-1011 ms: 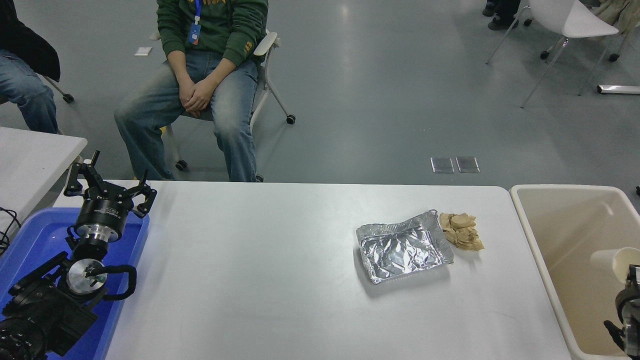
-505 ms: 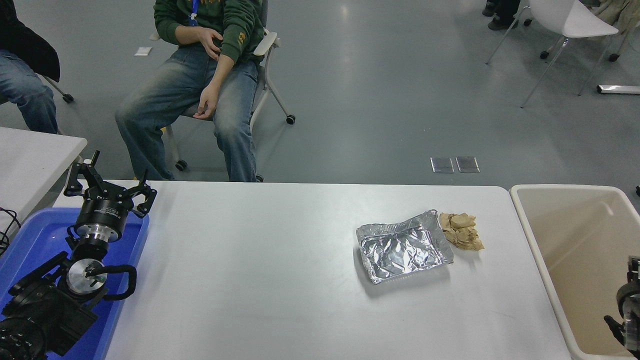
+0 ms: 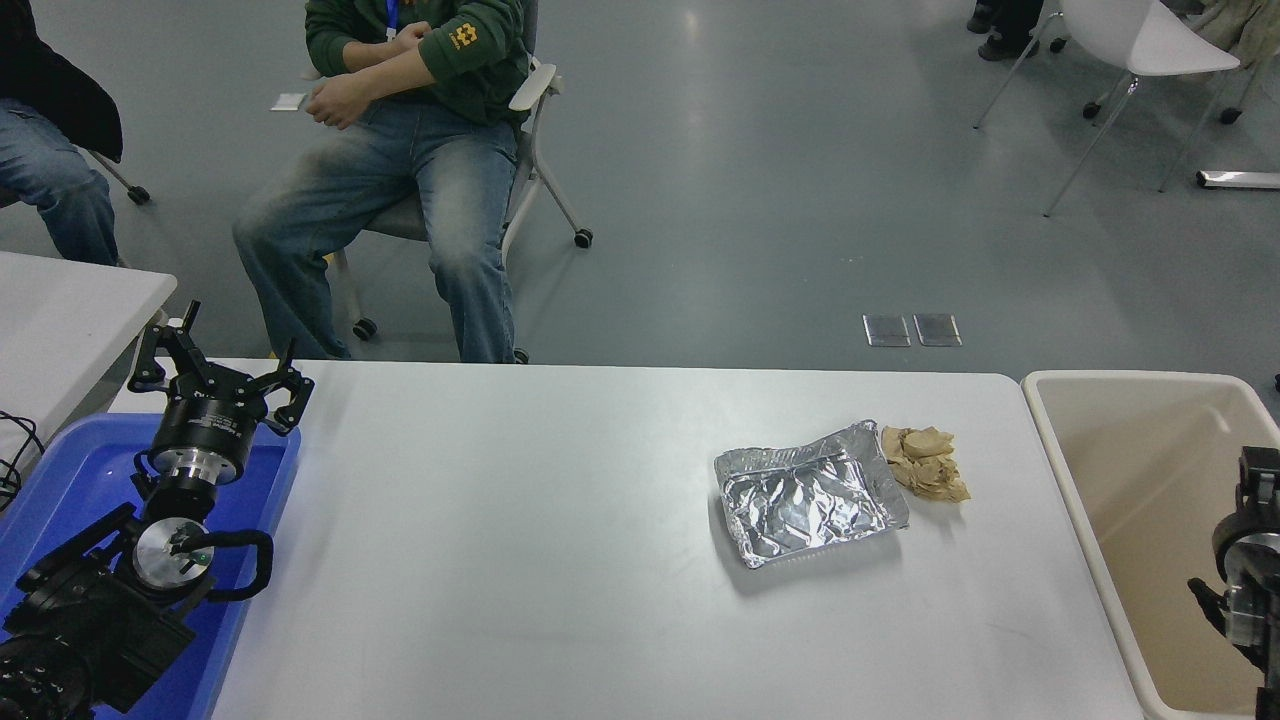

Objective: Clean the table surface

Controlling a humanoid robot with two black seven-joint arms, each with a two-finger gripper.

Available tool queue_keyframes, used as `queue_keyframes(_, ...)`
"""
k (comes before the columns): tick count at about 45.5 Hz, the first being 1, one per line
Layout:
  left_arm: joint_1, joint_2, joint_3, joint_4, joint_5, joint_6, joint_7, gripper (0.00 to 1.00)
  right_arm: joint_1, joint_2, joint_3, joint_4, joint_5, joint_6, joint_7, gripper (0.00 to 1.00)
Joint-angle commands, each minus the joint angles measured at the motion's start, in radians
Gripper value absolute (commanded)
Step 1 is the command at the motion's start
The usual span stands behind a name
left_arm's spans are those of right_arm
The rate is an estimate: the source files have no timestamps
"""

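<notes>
Comparing a second back, your right arm (image 3: 1245, 590) over the bin (image 3: 1120, 520) no longer shows the white cup, its pincer unreadable, so on the table surface (image 3: 520, 560) left of the bin remain foil tray (image 3: 810, 495) and crumpled paper (image 3: 925, 462), while your left gripper (image 3: 215, 372), parked, gapes wide.

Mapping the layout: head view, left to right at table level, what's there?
blue tray → left gripper → bare table surface → foil tray → crumpled brown paper → beige bin → right arm
</notes>
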State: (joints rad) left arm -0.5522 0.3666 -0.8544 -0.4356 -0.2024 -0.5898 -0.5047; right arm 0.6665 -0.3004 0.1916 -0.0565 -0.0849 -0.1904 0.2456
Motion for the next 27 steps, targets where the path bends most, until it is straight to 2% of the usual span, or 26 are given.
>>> queue_keyframes(1,0.0,0.0,0.0,0.0,0.0,-0.001,0.0,1.0,0.019,0.003,-0.172,-0.002,0.002,-0.004,0.0,0.99)
queue_keyframes(27,0.0,0.0,0.0,0.0,0.0,0.001,0.0,1.0,0.068,-0.046,-0.162,-0.003,0.01,0.005,0.0,0.99)
